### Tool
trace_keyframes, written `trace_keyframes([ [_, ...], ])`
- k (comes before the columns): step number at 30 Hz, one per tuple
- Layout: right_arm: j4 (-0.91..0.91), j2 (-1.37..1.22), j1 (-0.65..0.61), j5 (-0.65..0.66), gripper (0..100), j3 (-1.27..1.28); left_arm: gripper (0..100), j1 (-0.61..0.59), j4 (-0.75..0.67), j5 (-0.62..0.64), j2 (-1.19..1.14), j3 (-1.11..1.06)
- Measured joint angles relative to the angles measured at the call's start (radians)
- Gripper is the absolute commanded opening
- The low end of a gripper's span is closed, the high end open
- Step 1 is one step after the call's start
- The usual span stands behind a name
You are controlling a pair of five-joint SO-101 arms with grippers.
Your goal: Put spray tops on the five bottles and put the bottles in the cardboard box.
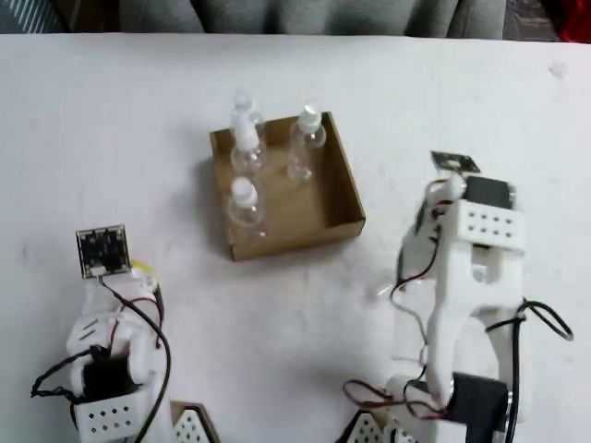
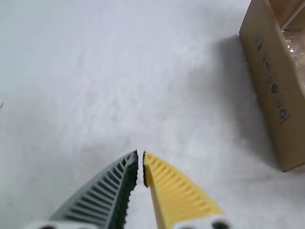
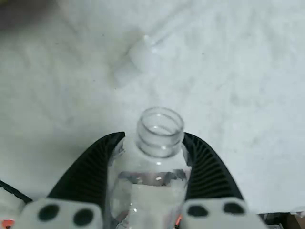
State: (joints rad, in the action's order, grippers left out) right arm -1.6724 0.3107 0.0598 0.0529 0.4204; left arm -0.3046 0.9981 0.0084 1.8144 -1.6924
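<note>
At the near left of the white bench (image 1: 138, 111), the left arm's claw (image 2: 141, 160) points down at the bare surface. Its grey and yellow toothed fingers (image 2: 171, 191) are drawn together to a narrow slit with nothing between them.

To its right, near the middle of the bench, sits the shallow brown cardboard box (image 1: 342, 198), open on top. Clear plastic bottles with white spray tops (image 1: 307, 138) stand upright inside it, along its far and left sides.

Further right, the white right arm (image 1: 466, 268) bends over the bench, well apart from the box. Its black ribbed claw (image 3: 153, 137) is closed on an open-necked clear plastic bottle (image 3: 160, 125), one finger pressed to each side just below the neck. This bottle bears no top. Near its mouth a loose white spray top (image 3: 135, 61) lies on its side on the bench, not touching the bottle, with its thin tube pointing away.
</note>
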Motion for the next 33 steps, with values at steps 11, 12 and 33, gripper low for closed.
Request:
trace_keyframes([
  [11, 0.153, 0.026, -0.359, -0.259, 1.6, 0.126, 2, 0.000, 0.000, 0.000, 0.000, 0.000],
  [12, 0.204, 0.026, -0.384, -0.265, 1.6, 0.163, 2, -0.002, 0.000, 0.000, 0.000, 0.000],
  [33, 0.488, 0.098, -0.419, -0.133, 30.3, 0.379, 2, -0.031, 0.000, 0.000, 0.000, 0.000],
])
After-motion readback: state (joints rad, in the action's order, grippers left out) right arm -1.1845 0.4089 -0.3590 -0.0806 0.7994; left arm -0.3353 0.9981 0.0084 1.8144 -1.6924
